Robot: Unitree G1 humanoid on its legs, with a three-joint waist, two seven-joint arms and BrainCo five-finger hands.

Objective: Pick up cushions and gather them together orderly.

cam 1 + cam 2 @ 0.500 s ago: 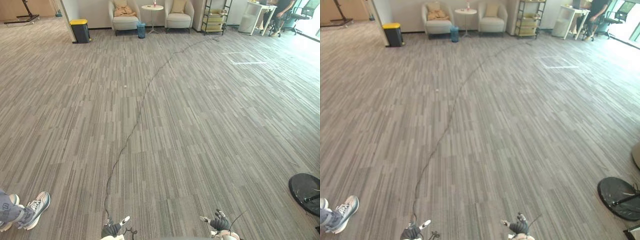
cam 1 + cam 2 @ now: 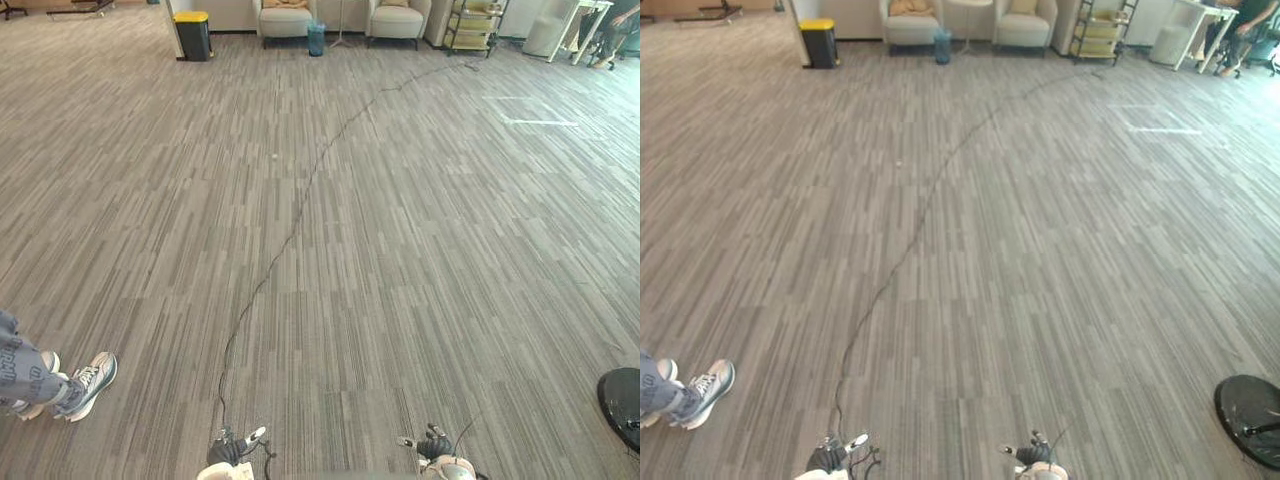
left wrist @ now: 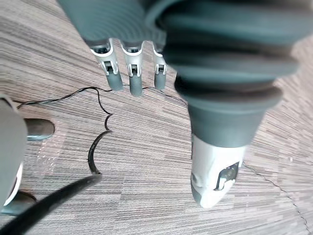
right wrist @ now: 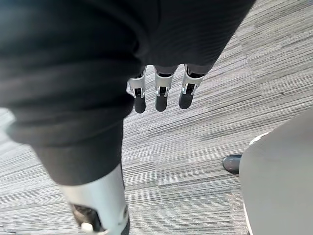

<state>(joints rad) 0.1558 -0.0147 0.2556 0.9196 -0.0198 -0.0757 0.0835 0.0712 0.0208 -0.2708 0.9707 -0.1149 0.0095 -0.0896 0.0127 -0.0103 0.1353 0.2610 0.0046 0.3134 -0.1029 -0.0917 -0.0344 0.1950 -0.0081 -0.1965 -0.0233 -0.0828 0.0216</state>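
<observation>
The left hand (image 2: 226,452) and the right hand (image 2: 436,446) are seen low at the near edge of the grey striped carpet floor (image 2: 400,250), well apart from the black bin with a yellow lid (image 2: 193,33) that stands at the far wall. In the wrist views the fingers of both hands are hung straight and relaxed above the carpet, and nothing is held in either.

A person's grey sneaker (image 2: 85,380) is set on the carpet to the left of the hands, far nearer than the bin. A black round disc base (image 2: 1250,405) lies to the right of the hands, also far from the bin.

At the far wall, 2 beige armchairs are lined up to the right of the bin: the first armchair (image 2: 285,22) near the bin, then a small blue-green basket (image 2: 316,40), then the second armchair (image 2: 397,22). A tan cushion (image 2: 908,7) is seen on the first armchair and a second tan cushion (image 2: 1023,6) on the other. Further right from the bin, a metal shelf rack (image 2: 470,22) and a white table (image 2: 565,25) are placed.
</observation>
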